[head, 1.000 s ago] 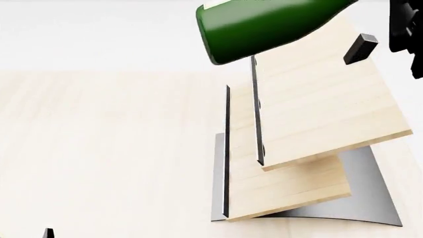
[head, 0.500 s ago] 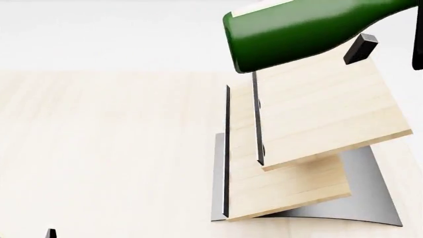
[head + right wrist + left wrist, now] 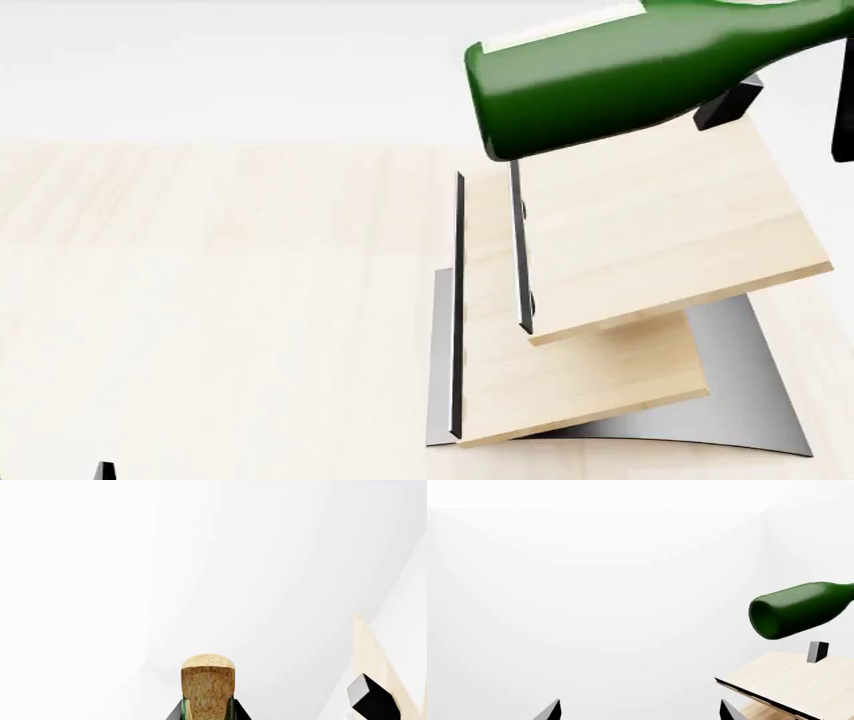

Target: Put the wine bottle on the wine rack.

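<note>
The dark green wine bottle [image 3: 627,75] hangs nearly level in the air, its base end pointing left over the top of the wine rack's upper pale board [image 3: 654,230]. My right gripper [image 3: 207,714] is shut on the bottle's neck, with the tan cork [image 3: 207,680] sticking out past the fingers. The rack's black peg [image 3: 730,105] shows just below the bottle. In the left wrist view the bottle [image 3: 800,610] floats above the board [image 3: 787,680] and the peg [image 3: 817,651]. My left gripper [image 3: 640,712] is open and holds nothing, well off to the rack's side.
The rack's lower board [image 3: 587,385] and curved grey base [image 3: 747,390] stand on a pale wooden table [image 3: 200,300]. A dark fingertip [image 3: 103,471] of the left gripper pokes in at the bottom left. A white wall lies behind.
The bottle has moved to the right and slightly down, so its base end now sits over the upper board's left edge. The rack and the left gripper have stayed put.
</note>
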`<state>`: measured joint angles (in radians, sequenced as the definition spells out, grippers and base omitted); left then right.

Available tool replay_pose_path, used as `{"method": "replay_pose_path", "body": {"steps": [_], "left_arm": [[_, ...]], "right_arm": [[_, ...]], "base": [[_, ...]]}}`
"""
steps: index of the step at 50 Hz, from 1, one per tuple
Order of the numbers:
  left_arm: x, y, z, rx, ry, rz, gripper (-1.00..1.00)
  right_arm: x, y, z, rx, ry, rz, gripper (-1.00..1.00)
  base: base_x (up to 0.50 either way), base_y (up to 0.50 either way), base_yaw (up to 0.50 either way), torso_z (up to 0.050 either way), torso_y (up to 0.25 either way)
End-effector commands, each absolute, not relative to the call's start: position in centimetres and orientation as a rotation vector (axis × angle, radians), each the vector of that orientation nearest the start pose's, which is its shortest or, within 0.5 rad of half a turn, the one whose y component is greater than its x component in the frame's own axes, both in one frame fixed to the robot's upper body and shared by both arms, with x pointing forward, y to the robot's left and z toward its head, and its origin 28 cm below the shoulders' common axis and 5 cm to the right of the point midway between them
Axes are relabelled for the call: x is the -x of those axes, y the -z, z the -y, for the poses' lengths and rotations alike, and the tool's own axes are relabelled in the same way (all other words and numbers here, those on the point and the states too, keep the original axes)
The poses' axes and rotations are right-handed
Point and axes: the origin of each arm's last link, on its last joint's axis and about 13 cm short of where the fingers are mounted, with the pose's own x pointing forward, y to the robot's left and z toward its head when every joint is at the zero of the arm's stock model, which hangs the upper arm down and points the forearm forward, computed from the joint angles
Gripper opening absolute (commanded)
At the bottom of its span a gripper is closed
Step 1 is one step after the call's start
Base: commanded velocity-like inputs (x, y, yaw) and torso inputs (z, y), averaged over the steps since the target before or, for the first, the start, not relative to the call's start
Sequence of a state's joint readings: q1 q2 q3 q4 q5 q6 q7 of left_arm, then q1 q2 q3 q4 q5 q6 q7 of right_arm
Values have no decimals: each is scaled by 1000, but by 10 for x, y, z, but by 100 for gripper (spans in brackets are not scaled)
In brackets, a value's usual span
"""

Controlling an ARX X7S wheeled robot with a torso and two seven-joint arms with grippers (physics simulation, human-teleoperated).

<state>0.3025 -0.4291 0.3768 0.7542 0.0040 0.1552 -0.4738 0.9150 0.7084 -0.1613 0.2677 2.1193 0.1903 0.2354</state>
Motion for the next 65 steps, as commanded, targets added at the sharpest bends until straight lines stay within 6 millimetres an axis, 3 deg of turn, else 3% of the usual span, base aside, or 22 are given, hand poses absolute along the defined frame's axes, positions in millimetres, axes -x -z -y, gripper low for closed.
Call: {"method": "replay_pose_path", "body": {"steps": [1, 65], "left_arm": [[-118, -117, -191, -18, 88, 525, 100], [-118, -116, -190, -21, 91, 522, 100]], "right_arm": [[-325, -273, 239, -1323, -313, 262, -100], [-324, -239, 240, -1289, -205, 328, -100]], "base": [[0, 0, 0, 0, 0], [0, 0, 0, 0, 1]]}}
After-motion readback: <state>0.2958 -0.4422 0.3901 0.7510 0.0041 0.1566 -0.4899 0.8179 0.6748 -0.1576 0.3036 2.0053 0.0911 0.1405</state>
